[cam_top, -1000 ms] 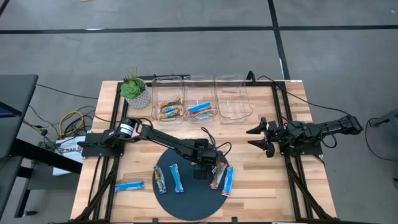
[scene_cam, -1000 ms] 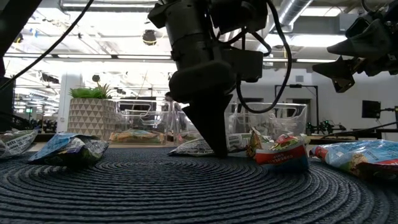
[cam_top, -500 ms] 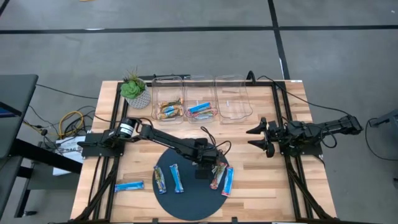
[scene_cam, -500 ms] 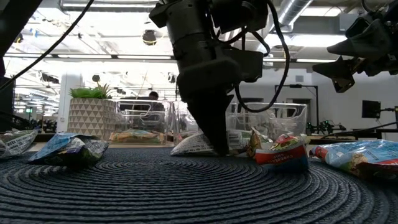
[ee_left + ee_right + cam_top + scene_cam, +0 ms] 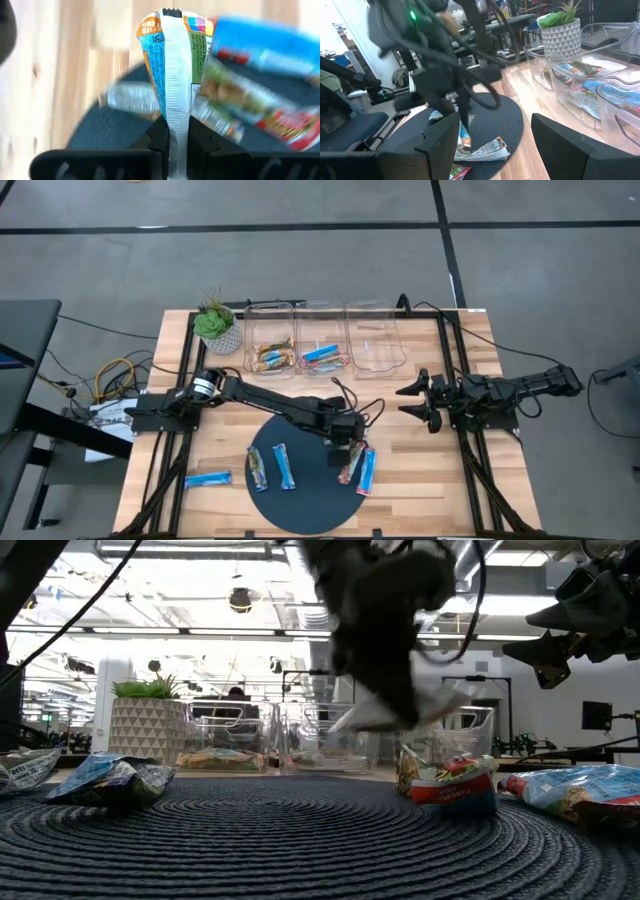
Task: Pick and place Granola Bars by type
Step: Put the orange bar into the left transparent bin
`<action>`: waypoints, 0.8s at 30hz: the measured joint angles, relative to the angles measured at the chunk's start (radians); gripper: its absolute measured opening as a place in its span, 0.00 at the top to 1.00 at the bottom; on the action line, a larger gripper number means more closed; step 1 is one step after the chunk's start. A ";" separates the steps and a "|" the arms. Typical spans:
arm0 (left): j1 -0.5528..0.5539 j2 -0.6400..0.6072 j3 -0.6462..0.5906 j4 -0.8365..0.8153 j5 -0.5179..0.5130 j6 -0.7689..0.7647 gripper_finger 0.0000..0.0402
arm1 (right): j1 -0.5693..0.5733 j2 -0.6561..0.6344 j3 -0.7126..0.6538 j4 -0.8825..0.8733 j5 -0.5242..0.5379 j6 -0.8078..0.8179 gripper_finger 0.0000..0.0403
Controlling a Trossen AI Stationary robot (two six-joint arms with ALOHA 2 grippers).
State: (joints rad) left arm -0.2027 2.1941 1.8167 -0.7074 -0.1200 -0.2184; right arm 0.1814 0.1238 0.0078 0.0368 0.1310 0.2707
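Observation:
My left gripper (image 5: 343, 448) hangs above the right part of the round dark mat (image 5: 300, 500), shut on a multicoloured granola bar (image 5: 175, 60). The low view shows that gripper (image 5: 385, 705) blurred, with the bar off the mat. Two bars (image 5: 257, 468) (image 5: 285, 467) lie flat on the mat's left part. Two more (image 5: 350, 468) (image 5: 366, 471) lie at its right edge. A blue bar (image 5: 207, 478) lies on the wood left of the mat. My right gripper (image 5: 410, 402) waits open over the table's right side. My left gripper pinches the bar's near end (image 5: 175, 131) between its two fingers (image 5: 159, 137), which come down from above. The rest of the bar sticks out past the fingertips, its back seam facing the wrist camera. The bar is lifted clear of the mat.
Three clear bins stand in a row at the far edge. The left bin (image 5: 270, 340) holds multicoloured bars and the middle bin (image 5: 323, 338) holds a blue bar; the right bin (image 5: 373, 338) stands beside it. A potted plant (image 5: 217, 327) stands far left.
My left gripper stood with its fingers down on the mat at a bar lying there. It has taken hold and risen, shifting a little toward the table's right edge. The bar has come up off the mat with it.

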 joint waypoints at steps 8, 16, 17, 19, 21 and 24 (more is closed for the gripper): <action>0.013 0.000 0.202 -0.001 -0.070 0.005 0.93 | 0.000 0.000 0.000 0.000 0.000 0.000 0.40; 0.024 0.000 0.399 -0.002 -0.142 0.028 0.93 | 0.000 0.000 0.000 0.000 0.000 0.000 0.40; 0.024 -0.001 0.409 -0.002 -0.154 0.038 0.93 | 0.000 0.000 0.000 0.000 0.000 0.000 0.40; 0.024 -0.001 0.417 -0.015 -0.172 0.049 0.93 | 0.000 0.000 0.000 0.000 0.000 0.000 0.40; 0.026 -0.001 0.419 -0.041 -0.181 0.049 0.93 | 0.000 0.000 0.000 0.000 0.000 0.000 0.40; 0.033 -0.001 0.421 -0.075 -0.182 0.045 0.93 | 0.000 0.000 0.000 0.000 0.000 0.000 0.40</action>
State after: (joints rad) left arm -0.1694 2.1933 2.2375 -0.7821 -0.3023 -0.1734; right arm 0.1818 0.1242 0.0078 0.0368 0.1310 0.2707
